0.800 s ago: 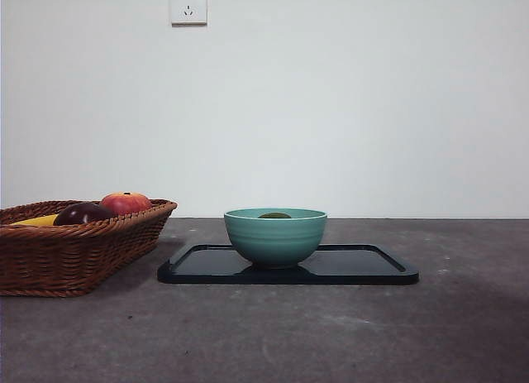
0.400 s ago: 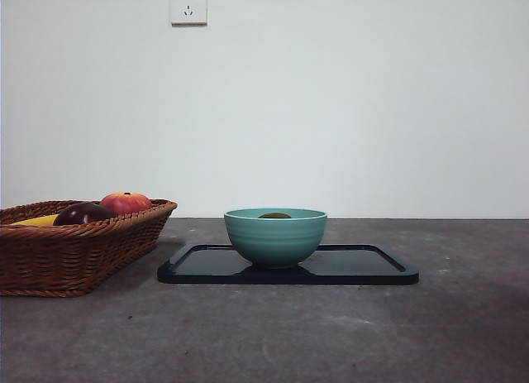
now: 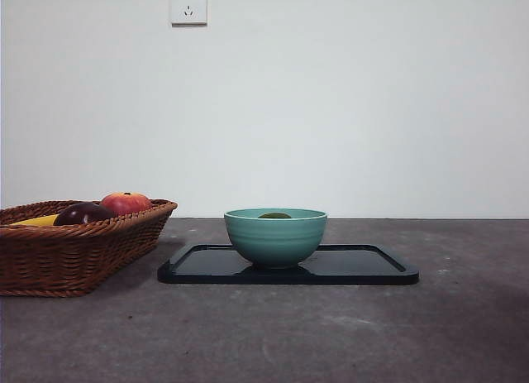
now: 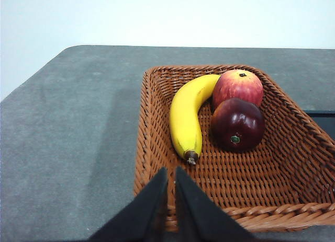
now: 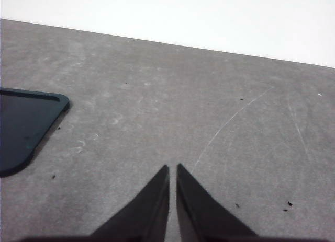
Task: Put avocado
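The avocado (image 3: 274, 215) lies inside the teal bowl (image 3: 275, 238); only its dull green top shows above the rim in the front view. The bowl stands on a black tray (image 3: 364, 267). My left gripper (image 4: 171, 174) is shut and empty, held above the near end of the wicker basket (image 4: 293, 163). My right gripper (image 5: 172, 171) is shut and empty over bare table, to the side of the tray's corner (image 5: 26, 122). Neither arm shows in the front view.
The wicker basket (image 3: 74, 251) stands left of the tray and holds a banana (image 4: 186, 116), a red-orange apple (image 4: 238, 88) and a dark maroon fruit (image 4: 236, 124). A wall socket (image 3: 188, 4) is on the wall behind.
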`<state>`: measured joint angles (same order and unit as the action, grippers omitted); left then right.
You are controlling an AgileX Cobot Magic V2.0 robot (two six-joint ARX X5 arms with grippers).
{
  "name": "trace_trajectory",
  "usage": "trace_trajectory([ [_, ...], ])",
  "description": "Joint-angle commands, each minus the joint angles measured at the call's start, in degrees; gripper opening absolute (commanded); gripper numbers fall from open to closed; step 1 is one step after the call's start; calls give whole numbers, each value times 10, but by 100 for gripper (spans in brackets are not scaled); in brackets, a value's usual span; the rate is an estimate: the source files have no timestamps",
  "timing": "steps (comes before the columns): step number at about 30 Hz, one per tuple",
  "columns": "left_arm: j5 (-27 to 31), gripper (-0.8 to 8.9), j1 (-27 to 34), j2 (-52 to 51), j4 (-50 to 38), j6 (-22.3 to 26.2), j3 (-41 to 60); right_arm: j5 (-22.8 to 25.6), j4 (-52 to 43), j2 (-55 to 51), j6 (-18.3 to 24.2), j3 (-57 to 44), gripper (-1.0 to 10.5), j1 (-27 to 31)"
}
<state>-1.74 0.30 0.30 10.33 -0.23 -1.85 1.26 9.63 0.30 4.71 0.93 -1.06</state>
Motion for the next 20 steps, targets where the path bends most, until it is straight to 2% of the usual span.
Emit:
trace_trajectory([
  [1,-2,24,0,-1,4,8,12,0,8,-1,5,-3,19,1],
  [20,-2,24,0,-1,4,8,12,2,-8,-1,4,-3,19,1],
])
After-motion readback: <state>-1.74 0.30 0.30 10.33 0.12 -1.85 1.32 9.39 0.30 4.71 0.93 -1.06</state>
